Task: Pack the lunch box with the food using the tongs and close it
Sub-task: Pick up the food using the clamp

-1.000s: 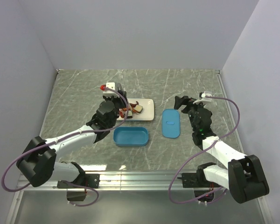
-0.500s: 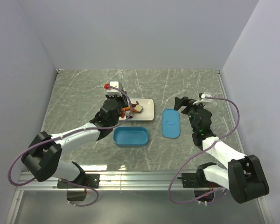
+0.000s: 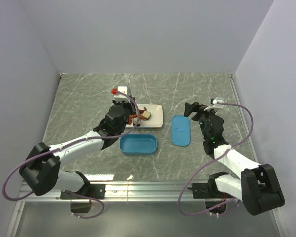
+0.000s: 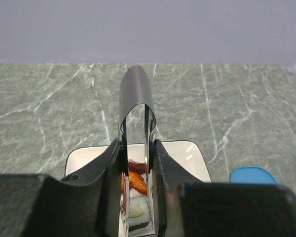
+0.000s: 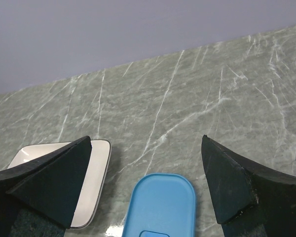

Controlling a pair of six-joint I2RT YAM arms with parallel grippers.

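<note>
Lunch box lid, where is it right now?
In the top view the lid lies flat on the table, right of centre, just right of the open blue box and the white plate.

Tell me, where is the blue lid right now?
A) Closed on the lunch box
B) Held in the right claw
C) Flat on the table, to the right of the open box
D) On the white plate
C: the lid lies flat on the table, right of the open lunch box.
</note>
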